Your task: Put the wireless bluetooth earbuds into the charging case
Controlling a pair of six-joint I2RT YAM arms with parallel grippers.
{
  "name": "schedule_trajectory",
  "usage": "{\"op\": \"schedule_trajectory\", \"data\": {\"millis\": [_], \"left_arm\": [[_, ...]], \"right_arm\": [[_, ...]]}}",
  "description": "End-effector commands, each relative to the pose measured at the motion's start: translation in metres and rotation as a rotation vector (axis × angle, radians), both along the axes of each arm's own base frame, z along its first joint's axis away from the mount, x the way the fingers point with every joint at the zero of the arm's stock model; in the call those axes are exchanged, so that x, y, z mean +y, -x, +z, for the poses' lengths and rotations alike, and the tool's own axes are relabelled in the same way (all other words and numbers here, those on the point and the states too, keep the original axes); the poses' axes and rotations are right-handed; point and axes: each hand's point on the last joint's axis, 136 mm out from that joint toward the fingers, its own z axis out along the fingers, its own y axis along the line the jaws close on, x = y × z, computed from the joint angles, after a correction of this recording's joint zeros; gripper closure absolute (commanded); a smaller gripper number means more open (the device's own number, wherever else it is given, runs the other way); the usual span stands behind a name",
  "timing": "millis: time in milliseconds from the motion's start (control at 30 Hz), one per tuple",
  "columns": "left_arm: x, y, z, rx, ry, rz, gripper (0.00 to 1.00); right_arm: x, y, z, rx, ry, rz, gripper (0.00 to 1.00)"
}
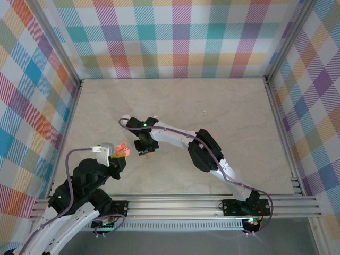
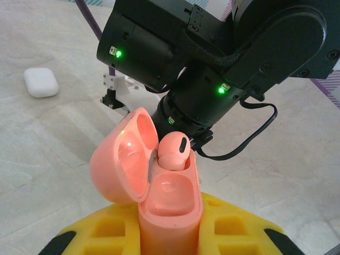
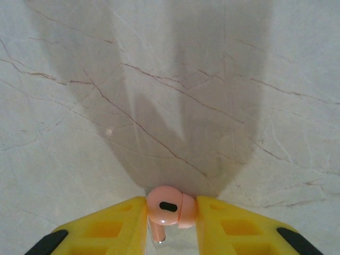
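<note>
My left gripper (image 2: 170, 226) is shut on a salmon-pink charging case (image 2: 169, 204), held upright with its lid (image 2: 121, 162) swung open to the left. One pink earbud (image 2: 173, 151) sits in the far slot; the near slot is bare. In the top view the case (image 1: 122, 149) shows at the left gripper (image 1: 118, 156). My right gripper (image 3: 171, 226) is shut on a second pink earbud (image 3: 169, 207), stem pointing down, above the marble table. In the top view the right gripper (image 1: 145, 150) hangs just right of the case. A white earbud (image 1: 204, 112) lies toward the back of the table, a little right of centre.
A closed white case (image 2: 41, 82) lies on the table at the far left of the left wrist view. The right arm's black wrist (image 2: 212, 58) looms close behind the pink case. Checked walls and aluminium rails (image 1: 175, 203) bound the marble table (image 1: 175, 101).
</note>
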Motion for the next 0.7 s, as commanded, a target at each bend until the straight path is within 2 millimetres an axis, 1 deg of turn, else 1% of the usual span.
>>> {"op": "schedule_trajectory", "data": {"millis": [0,133,300,467,667], "left_arm": [[0.002,0.000,0.008,-0.011,0.020,0.014,1.00],[-0.001,-0.002,0.007,-0.004,0.021,0.011,1.00],[-0.009,-0.005,0.003,0.013,0.023,-0.014,1.00],[-0.020,-0.011,0.001,0.025,0.029,-0.037,1.00],[-0.036,-0.022,0.002,0.035,0.038,-0.067,1.00]], "right_arm": [[-0.008,-0.001,-0.001,-0.024,0.036,0.030,0.71],[-0.018,-0.008,0.002,-0.029,0.040,0.020,0.71],[-0.042,-0.021,0.004,-0.037,0.049,-0.012,0.72],[-0.075,-0.036,0.006,-0.040,0.045,-0.075,0.72],[-0.124,-0.052,0.007,-0.036,0.057,-0.158,0.73]]}}
